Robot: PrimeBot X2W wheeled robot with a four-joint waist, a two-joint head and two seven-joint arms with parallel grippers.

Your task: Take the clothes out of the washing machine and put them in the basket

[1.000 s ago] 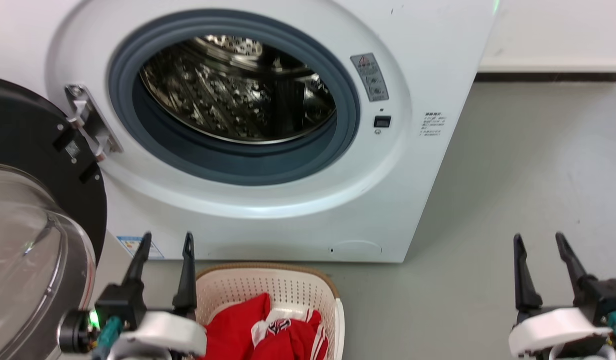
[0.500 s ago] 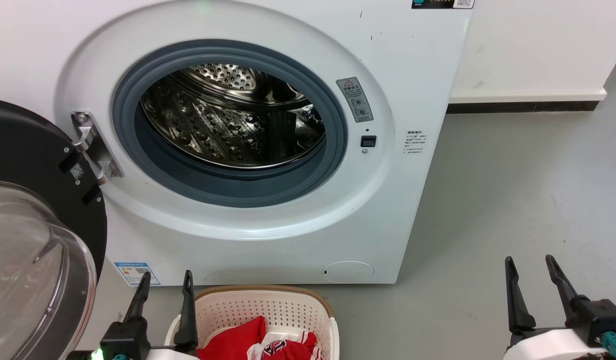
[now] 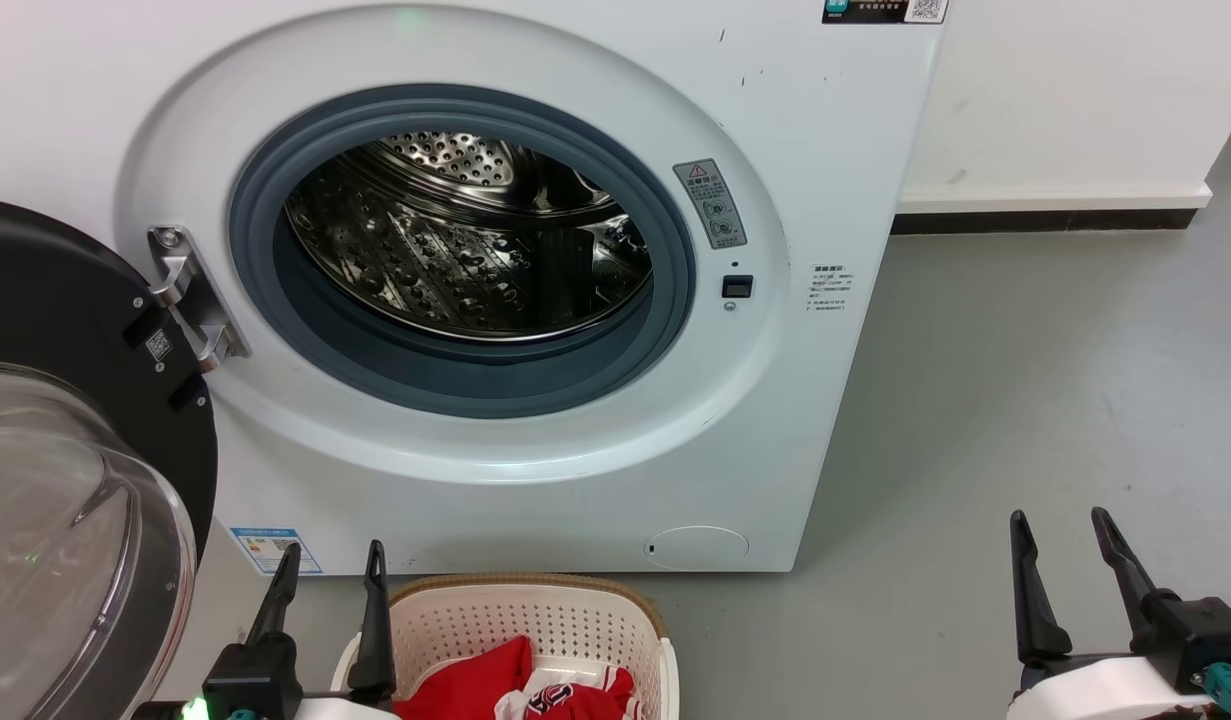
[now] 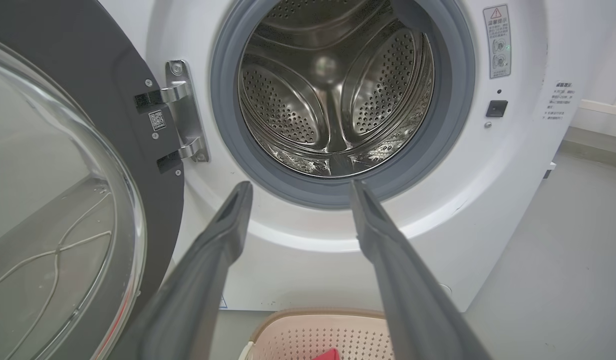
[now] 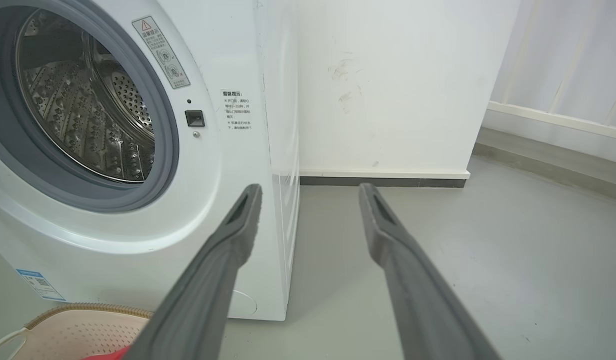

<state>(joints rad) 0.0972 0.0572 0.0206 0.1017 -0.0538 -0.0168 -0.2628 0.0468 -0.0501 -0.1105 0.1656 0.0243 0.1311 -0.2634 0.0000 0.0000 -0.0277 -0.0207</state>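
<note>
In the head view the washing machine (image 3: 535, 470) takes up the upper middle of the frame. Its black-rimmed glass door (image 3: 65, 500) is swung wide at the left edge, and the perforated steel drum (image 3: 465, 240) is seen at a slant through the grey rubber ring (image 3: 475, 385). The basket (image 3: 535, 585) sits at the bottom centre on the grey floor (image 3: 1025, 400), just in front of the machine's foot. The clothes (image 3: 475, 685) lie inside it as red fabric with white trim and a round emblem, cut off by the bottom edge. The left end effector (image 3: 335, 548) stands at the lower left, just beside the basket's left rim, with its two dark fingers spread apart. The right end effector (image 3: 1060, 515) is at the lower right above the floor, well apart from the basket, and its fingers are also spread. The left wrist view looks straight down the drum to its back wall and raised paddles. It brings the door's metal hinge (image 4: 185, 107) close, with the basket's far rim and a scrap of red at its bottom edge. The right wrist view adds the machine's side panel (image 5: 282, 150), the white wall (image 5: 388, 115) with faint scuff marks and a dark skirting strip (image 5: 383, 181). A corner of the basket sits at its lower left.
</note>
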